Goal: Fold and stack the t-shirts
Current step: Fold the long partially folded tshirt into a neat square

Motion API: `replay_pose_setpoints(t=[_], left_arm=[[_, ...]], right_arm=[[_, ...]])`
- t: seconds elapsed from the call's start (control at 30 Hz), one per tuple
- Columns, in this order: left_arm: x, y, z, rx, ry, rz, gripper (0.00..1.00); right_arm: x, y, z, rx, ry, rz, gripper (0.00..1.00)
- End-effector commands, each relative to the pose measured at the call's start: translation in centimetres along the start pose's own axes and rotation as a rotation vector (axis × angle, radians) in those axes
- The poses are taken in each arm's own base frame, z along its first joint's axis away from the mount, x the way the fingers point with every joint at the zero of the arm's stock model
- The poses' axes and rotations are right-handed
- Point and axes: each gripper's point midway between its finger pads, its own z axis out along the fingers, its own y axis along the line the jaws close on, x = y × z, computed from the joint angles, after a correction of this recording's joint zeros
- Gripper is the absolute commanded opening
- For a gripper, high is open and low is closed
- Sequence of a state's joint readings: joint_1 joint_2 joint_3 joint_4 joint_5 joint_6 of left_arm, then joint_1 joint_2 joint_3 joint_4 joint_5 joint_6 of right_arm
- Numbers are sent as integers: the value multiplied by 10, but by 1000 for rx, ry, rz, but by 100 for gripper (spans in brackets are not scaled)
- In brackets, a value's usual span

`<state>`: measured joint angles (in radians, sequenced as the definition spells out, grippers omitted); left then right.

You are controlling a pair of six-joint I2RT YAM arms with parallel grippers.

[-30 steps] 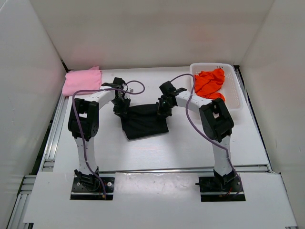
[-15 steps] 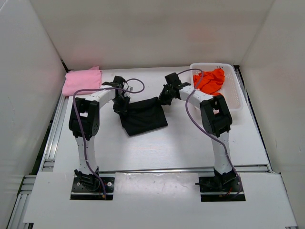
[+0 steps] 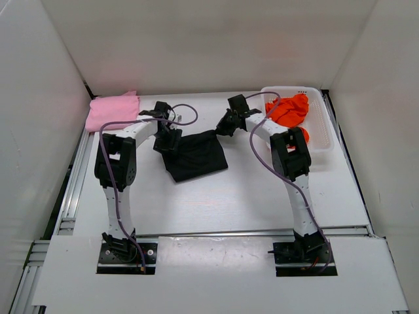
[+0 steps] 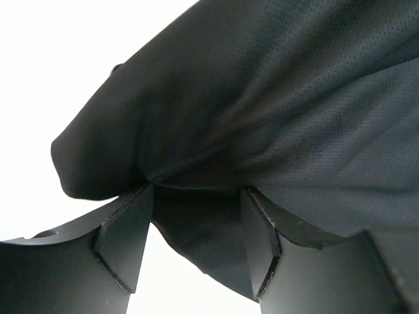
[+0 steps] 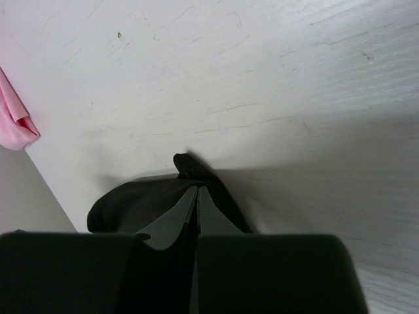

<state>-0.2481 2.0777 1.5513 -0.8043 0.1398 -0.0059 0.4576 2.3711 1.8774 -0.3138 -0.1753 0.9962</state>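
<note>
Black t-shirt (image 3: 196, 157) lies roughly folded on the white table (image 3: 249, 196), between the two grippers. The left gripper (image 4: 196, 193) has its fingers apart, with a fold of the cloth sagging between them. The right gripper (image 5: 196, 191) has its fingers pressed together on a corner of the same shirt. Pink t-shirt (image 3: 112, 111) lies beyond the left fingers; orange t-shirt (image 3: 288, 110) sits in a white basket (image 3: 322, 127) near the right fingers

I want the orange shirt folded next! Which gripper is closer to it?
Right. The right gripper pinches the black t-shirt at the corner nearest the orange t-shirt; the left gripper is at the opposite corner, farther away.
</note>
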Motion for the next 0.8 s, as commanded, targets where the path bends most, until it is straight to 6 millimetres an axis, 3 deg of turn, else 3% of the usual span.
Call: replay_pose_setpoints(t=[0.0, 0.07, 0.1, 0.13, 0.17, 0.27, 0.3, 0.33, 0.43, 0.53, 0.6, 0.63, 0.77], left_arm=[[-27, 16, -13, -46, -85, -7, 67], [-28, 25, -14, -63, -77, -23, 67], [-28, 29, -14, -49, -72, -40, 68], [-30, 30, -18, -34, -82, -47, 68], [-32, 25, -23, 9, -95, -52, 69], [-42, 19, -45, 45, -151, -49, 73], [-46, 18, -55, 44, -176, -44, 73], [-45, 15, -60, 58, -177, -43, 75], [-37, 12, -73, 59, -162, -45, 78], [0, 3, -77, 147, -61, -89, 83], [25, -16, -72, 257, 11, -110, 83], [49, -20, -61, 282, 78, -132, 84], [88, -35, -36, 324, 195, -142, 86]], right_arm=[[-15, 18, -17, -36, -61, -44, 0], [-14, 17, -27, -23, -65, -78, 2], [-12, 14, -30, -18, -62, -95, 8], [-6, 19, -41, -18, -55, -124, 35], [-7, 16, -48, -5, -62, -176, 46], [11, 11, -74, 53, -59, -292, 57], [23, -5, -76, 98, -39, -307, 58], [29, 0, -92, 88, -53, -320, 59], [57, -31, -107, 132, -1, -329, 66], [85, -59, -111, 155, 89, -312, 67], [104, -67, -107, 127, 170, -318, 67], [107, -66, -103, 110, 190, -315, 67], [121, -67, -88, 61, 263, -302, 67]])
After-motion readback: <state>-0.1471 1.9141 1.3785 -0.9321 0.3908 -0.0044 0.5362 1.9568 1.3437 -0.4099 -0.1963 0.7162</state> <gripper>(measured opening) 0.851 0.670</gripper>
